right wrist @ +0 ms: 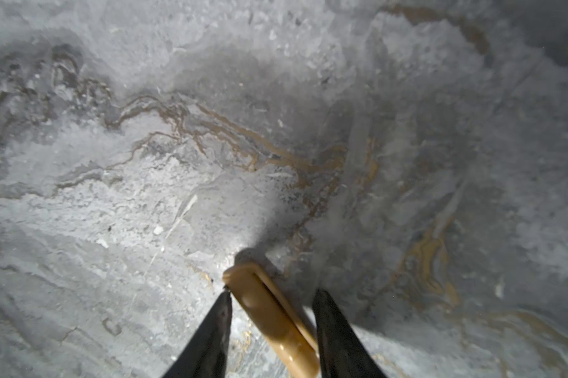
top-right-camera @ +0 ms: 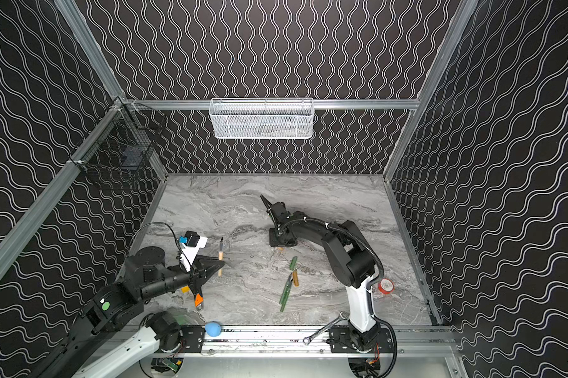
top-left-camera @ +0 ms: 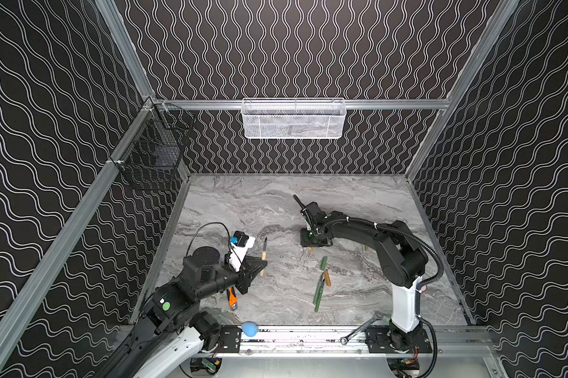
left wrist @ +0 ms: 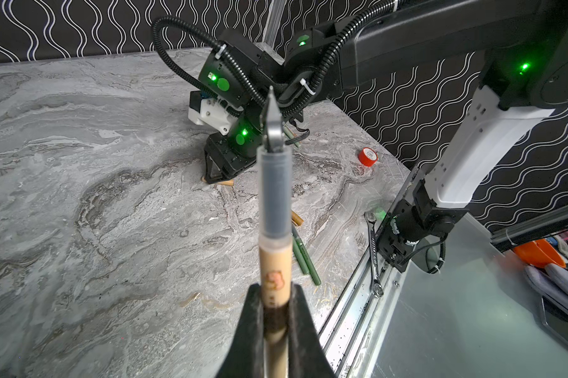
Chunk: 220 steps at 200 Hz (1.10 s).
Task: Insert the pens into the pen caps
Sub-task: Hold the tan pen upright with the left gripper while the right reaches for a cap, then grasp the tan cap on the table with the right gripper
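Note:
My left gripper (left wrist: 275,288) is shut on a tan pen (left wrist: 274,209), whose dark nib points away over the table; in both top views the pen (top-left-camera: 263,255) (top-right-camera: 221,255) sticks out of that gripper (top-left-camera: 260,264). My right gripper (right wrist: 273,292) is down on the marble, jaws open astride a tan pen cap (right wrist: 269,314) that lies slantwise between the fingers. One fingertip (right wrist: 225,294) touches the cap's end. In a top view the cap (top-left-camera: 310,248) peeks from under the right gripper (top-left-camera: 312,243). Two green pens (top-left-camera: 318,291), a green cap (top-left-camera: 323,262) and a tan cap (top-left-camera: 327,279) lie mid-table.
An orange-handled knife (top-left-camera: 232,296) lies under the left arm. A wrench (top-left-camera: 361,329) and a blue ball (top-left-camera: 250,329) rest on the front rail. A red tape roll (top-right-camera: 386,286) sits by the right arm's base. A white basket (top-left-camera: 293,118) and a black wire basket (top-left-camera: 155,153) hang on the walls.

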{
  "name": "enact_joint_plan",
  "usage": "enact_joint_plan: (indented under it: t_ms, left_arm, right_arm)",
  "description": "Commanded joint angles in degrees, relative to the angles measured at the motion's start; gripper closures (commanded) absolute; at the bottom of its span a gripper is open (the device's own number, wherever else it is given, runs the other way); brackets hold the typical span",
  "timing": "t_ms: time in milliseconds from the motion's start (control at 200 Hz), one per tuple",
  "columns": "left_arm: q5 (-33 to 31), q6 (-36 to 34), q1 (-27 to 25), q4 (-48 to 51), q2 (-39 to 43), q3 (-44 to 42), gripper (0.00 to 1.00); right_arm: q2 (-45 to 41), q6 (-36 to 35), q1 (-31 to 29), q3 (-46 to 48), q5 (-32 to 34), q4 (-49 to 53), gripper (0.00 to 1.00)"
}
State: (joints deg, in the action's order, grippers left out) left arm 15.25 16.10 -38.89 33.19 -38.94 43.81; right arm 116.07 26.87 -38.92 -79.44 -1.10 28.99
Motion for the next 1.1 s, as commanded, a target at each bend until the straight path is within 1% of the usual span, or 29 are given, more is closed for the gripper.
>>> enact_joint_plan:
  t_ms: [0,135,220,450,746,866,1096]
  left_arm:
    - [-0.04,-1.24,0.24,-1.78,-0.1,0.16,1.0]
    - [0.26,-1.29,0.54,-2.0,0.0,0.09,1.0]
    - [0.72,-1.29,0.83,-2.16,-0.26,0.07,1.0]
    - [0.76,-1.16,1.27,-2.34,-0.02,-0.13,1.0]
    - [1.08,-1.15,1.45,-2.37,-0.24,-0.11,1.0]
    - [1.32,-1.16,1.58,-2.53,-0.23,-0.13,1.0]
    - [1.45,-1.07,1.97,-2.6,0.0,-0.17,1.0]
  right_arm:
    - [1.6,-2.59,-1.67,-2.19,5.24,7.67,0.53]
    - [2.71,-4.87,-3.92,-4.6,11.38,10.99,0.5]
    - [3.63,-6.42,-4.9,-5.97,13.55,12.39,0.5]
    - [7.43,-8.51,-8.05,-10.92,23.68,18.37,0.52]
    - [9.6,-8.61,-9.94,-12.61,27.2,21.11,0.62]
    - [9.7,-8.31,-10.47,-12.38,27.69,21.58,0.69]
    - [8.23,-8.33,-10.58,-9.7,24.12,18.55,0.77]
